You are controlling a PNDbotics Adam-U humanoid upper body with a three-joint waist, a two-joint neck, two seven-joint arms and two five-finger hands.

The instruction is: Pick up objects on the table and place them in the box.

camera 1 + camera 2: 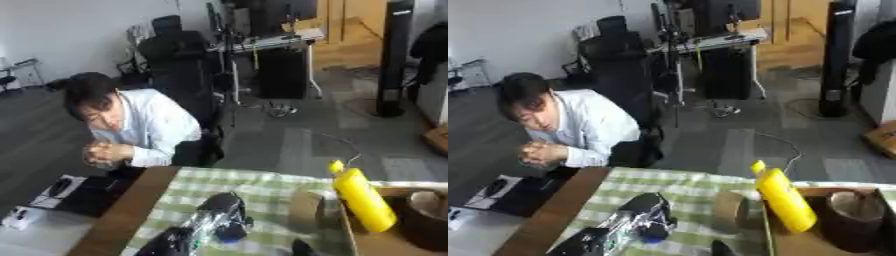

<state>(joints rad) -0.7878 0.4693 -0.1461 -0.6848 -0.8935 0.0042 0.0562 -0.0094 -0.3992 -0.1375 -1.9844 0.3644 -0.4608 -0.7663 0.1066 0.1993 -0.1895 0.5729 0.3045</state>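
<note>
Left hand (229, 210) hung over the cloth (262, 187), fingers hidden, so grip state unclear. Yellow bottle (361, 200) leaned on the box (372, 245) rim; brown roll (306, 210) beside it. Prob. between picks; next needs reaching the roll.

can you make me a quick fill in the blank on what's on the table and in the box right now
1. The bottle leaning at the box's edge is coloured ____.
2. The cloth on the table has a green and white ____ pattern.
3. The brown bowl-like thing lies ____ the box.
4. The robot's arm comes in from the lower ____ of the view.

Missing words: yellow; checked; inside; left
</note>
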